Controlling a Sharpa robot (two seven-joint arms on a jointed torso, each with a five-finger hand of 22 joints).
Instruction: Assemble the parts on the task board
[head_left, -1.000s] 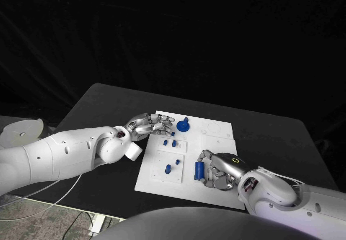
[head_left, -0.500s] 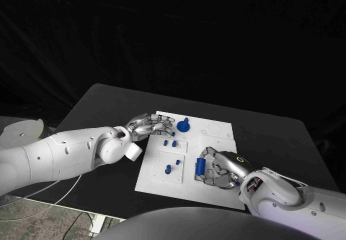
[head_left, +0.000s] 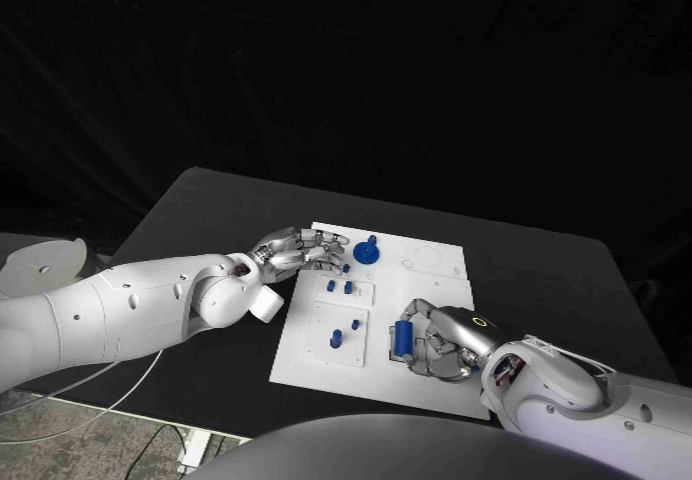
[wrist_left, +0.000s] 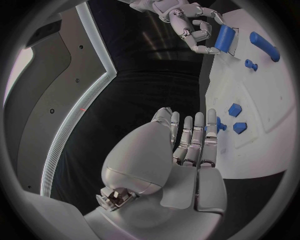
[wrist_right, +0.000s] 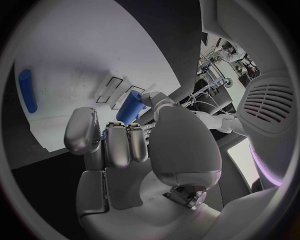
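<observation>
the right hand (head_left: 438, 343) holds a blue cylinder (head_left: 400, 341).

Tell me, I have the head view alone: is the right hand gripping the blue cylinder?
Observer: The right wrist view shows the right hand with its thumb against the cylinder and its fingers curled on the other side. It seems to be gripping it.
Operator: Is the cylinder off the board?
Observer: It seems so. In the left wrist view it appears to be held just above the board, with the fingertips at its ends.
Operator: Is the left hand holding anything?
Observer: No. Its own wrist view shows the left hand with straight fingers and nothing in them. The tips are at the board's edge by a small blue part.
</observation>
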